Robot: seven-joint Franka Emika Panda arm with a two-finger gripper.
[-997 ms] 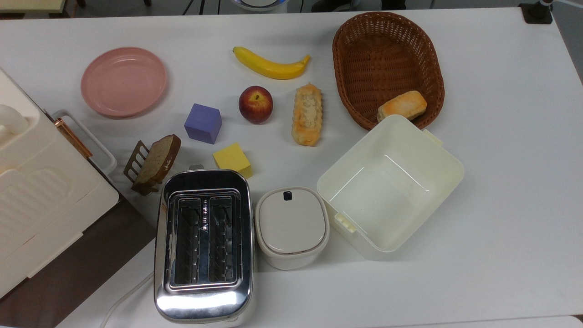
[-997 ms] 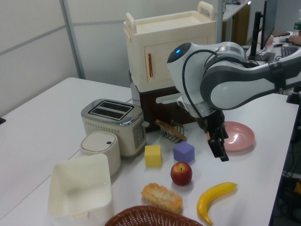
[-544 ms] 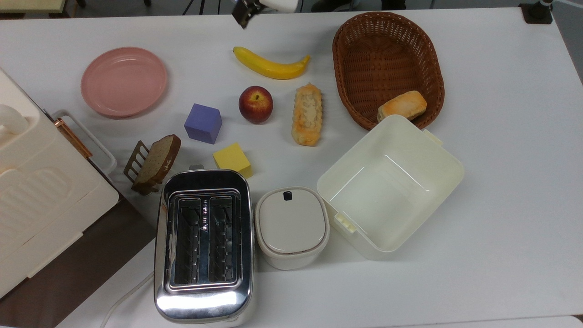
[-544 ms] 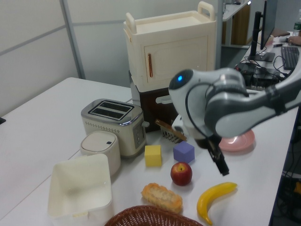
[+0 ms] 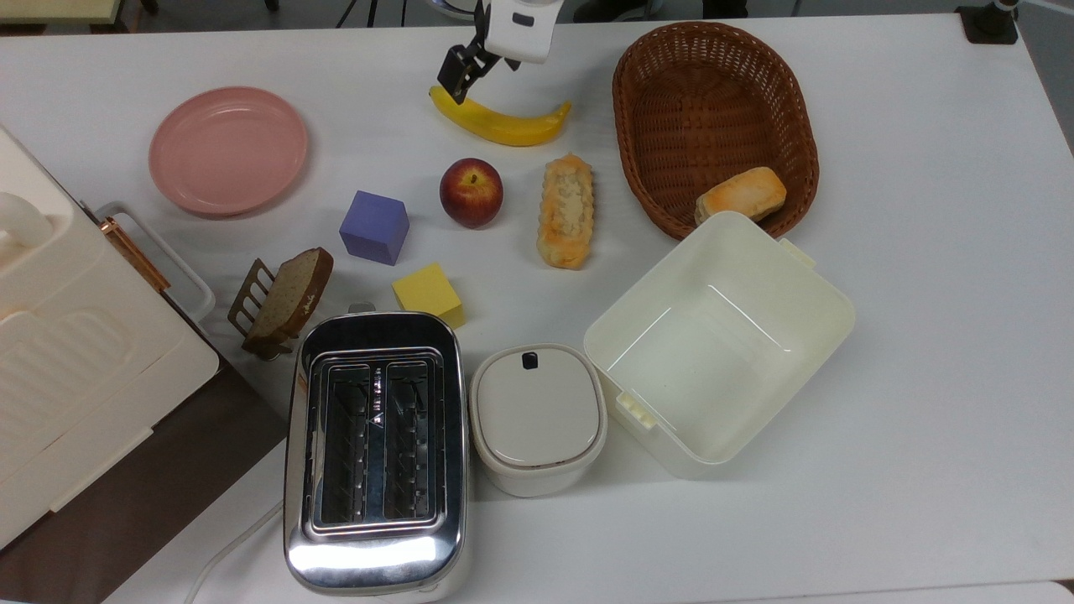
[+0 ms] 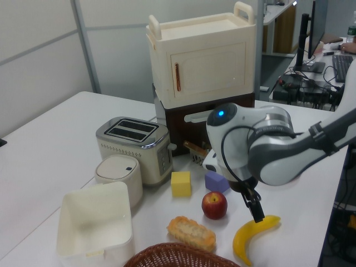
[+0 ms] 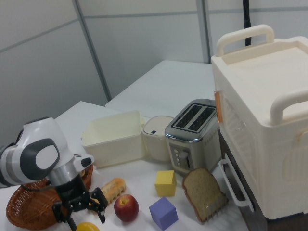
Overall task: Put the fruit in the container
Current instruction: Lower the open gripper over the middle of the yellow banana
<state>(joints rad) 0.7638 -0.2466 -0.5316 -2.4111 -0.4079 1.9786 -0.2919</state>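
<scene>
The fruit, a long curved yellow banana (image 5: 503, 124), lies flat on the white table near the far edge in the top view. It also shows low in the left view as the banana (image 6: 251, 236) and at the bottom edge of the right view as the banana (image 7: 88, 226). My gripper (image 5: 460, 77) hangs just over the banana's left end in the top view, open, with nothing held. The right view shows the gripper (image 7: 79, 212) with its fingers spread on either side of the banana's tip. The container (image 5: 826, 295), a deep cream-white box, stands empty to the top view's right.
A red apple (image 5: 471, 192) and a bread stick (image 5: 565, 211) lie between banana and container. A brown wicker basket (image 5: 638, 101) holds a bread roll (image 5: 741, 195). A lidded pot (image 5: 537, 417), toaster (image 5: 375, 453), purple cube (image 5: 374, 227), yellow cube (image 5: 428, 292) and pink plate (image 5: 227, 150) stand nearby.
The arm has lowered, bringing the gripper almost straight down to the banana's end. No object has moved.
</scene>
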